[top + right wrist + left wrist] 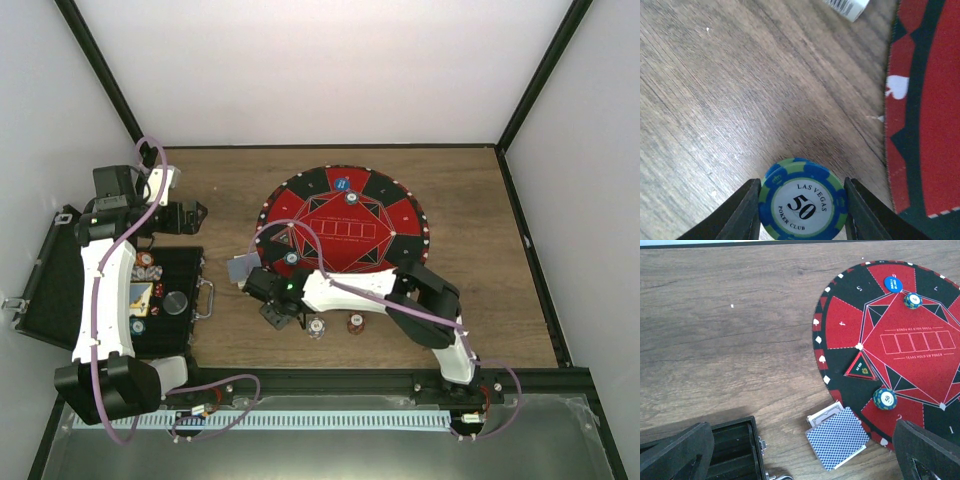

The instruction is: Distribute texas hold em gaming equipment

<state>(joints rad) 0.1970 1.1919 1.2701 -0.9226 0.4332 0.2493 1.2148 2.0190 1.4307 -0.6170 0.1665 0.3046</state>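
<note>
Near tabletop: two loose chips (317, 327) lie by the front edge, apart from the mat
Right tool: the right tool (802, 184) is pressed against both striped edges of the blue-green 50 chip (802, 206); the chip is pinched low over bare wood, just left of the mat's near-left rim
Case: a black case (190, 262) stands open at the left, with more chips seen inside
Cards: the grey-blue-backed cards (837, 437) are stacked at the mat's near-left rim
Mat: on the round red-and-black mat (920, 370) two seated chips (885, 399) are placed, with a blue disc (893, 283) at the far side
Left tool: the left tool (802, 440) is spread wide and empty above the far-left tabletop (730, 330)
Step judged: a chip has been gripped for delivery to a seat
Next move judged: a level lift, a carry over the rim to a seat without a chip, and a low release are called for
</note>
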